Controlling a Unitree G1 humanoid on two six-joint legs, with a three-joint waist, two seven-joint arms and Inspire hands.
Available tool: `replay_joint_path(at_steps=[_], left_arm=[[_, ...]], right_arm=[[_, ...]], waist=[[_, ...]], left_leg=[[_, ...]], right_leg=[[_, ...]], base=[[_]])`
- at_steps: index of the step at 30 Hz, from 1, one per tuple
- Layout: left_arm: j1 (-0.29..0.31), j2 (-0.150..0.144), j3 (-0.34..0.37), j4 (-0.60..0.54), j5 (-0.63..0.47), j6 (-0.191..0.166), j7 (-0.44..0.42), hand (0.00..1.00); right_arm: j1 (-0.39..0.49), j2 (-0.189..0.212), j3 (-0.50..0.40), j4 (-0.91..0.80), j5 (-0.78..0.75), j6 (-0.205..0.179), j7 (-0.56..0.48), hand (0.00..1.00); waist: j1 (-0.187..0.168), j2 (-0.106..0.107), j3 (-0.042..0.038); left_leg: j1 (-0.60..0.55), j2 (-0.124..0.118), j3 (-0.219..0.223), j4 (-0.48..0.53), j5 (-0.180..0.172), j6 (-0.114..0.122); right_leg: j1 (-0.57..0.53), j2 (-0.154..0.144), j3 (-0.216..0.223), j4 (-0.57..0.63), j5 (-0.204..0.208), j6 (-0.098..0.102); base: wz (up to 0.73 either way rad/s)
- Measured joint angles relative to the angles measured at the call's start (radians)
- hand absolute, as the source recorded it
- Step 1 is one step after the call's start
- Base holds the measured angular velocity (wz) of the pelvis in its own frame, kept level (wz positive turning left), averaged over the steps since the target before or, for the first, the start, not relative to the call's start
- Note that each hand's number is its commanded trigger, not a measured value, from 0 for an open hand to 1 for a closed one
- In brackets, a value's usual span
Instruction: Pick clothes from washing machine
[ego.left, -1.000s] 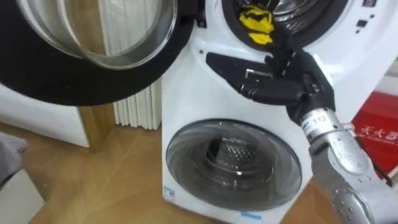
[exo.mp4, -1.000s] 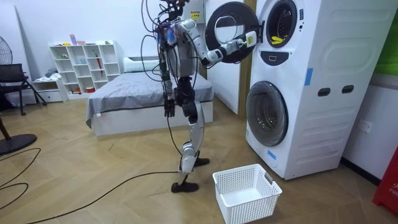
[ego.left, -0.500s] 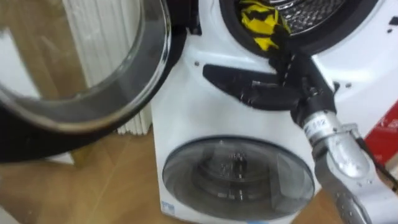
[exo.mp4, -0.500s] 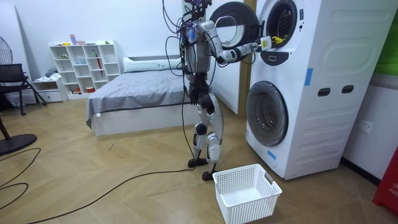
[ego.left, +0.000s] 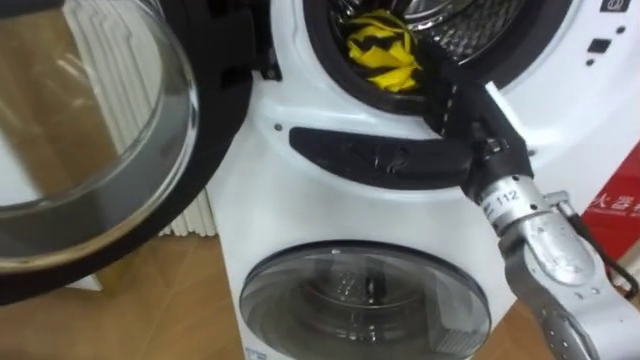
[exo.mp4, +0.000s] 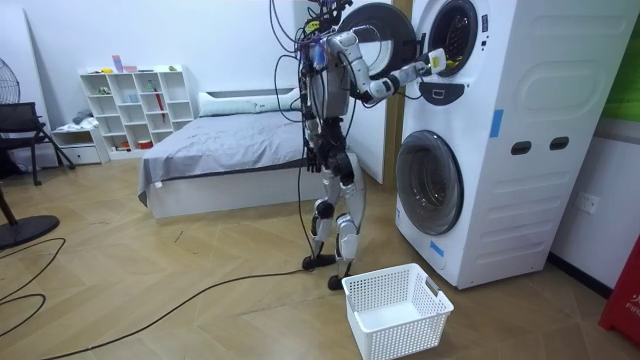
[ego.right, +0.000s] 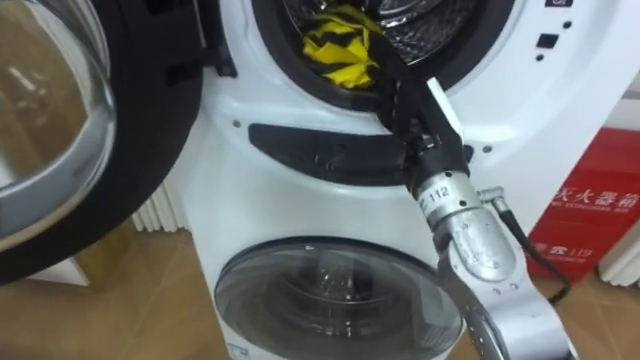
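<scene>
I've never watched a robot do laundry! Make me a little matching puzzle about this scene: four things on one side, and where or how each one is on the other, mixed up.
Things:
1. yellow and black garment
2. upper door
3. lower door
4. white basket

States or places:
A. standing on the floor
B. swung wide open
C. shut
D. lying in the top drum

Pairs: 1-D, 2-B, 3-C, 4-A

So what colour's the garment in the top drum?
The garment is yellow with black patches, clearest in left eye view.
</scene>
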Motion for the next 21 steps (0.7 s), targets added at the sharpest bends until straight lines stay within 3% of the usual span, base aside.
replay_joint_path(at_steps=[6,10,15,21], left_arm=[[0.009,-0.005,0.04,0.0,0.003,-0.009,0.002,0.0],[0.037,-0.01,0.075,0.0,0.012,-0.01,0.003,0.0],[0.072,-0.012,0.122,-0.004,0.031,-0.006,0.026,0.0],[0.081,-0.01,0.133,-0.033,0.031,0.013,0.039,0.0]], right_arm=[[-0.086,-0.035,-0.045,-0.136,0.113,-0.002,0.008,0.0],[-0.173,-0.06,-0.095,-0.191,0.122,-0.029,-0.019,0.0],[-0.186,-0.123,-0.162,-0.19,0.119,-0.041,-0.072,0.0],[-0.186,-0.138,-0.174,-0.14,0.121,-0.041,-0.099,0.0]], waist=[[-0.006,-0.022,0.0015],[-0.011,-0.028,0.0042],[-0.025,-0.027,0.0048],[-0.049,-0.024,0.0053]], left_leg=[[0.014,0.014,-0.023,-0.004,-0.007,-0.011],[0.026,0.016,-0.027,-0.012,-0.008,-0.013],[0.03,0.015,-0.031,-0.021,-0.008,-0.012],[0.031,0.016,-0.039,-0.023,-0.008,-0.012]], right_leg=[[0.031,0.01,-0.03,-0.021,-0.001,-0.001],[0.054,0.015,-0.027,-0.049,-0.001,-0.001],[0.058,0.015,-0.027,-0.051,-0.001,-0.001],[0.075,0.016,-0.036,-0.078,-0.001,-0.002]], base=[[0.12],[0.02],[0.04],[0.05]])
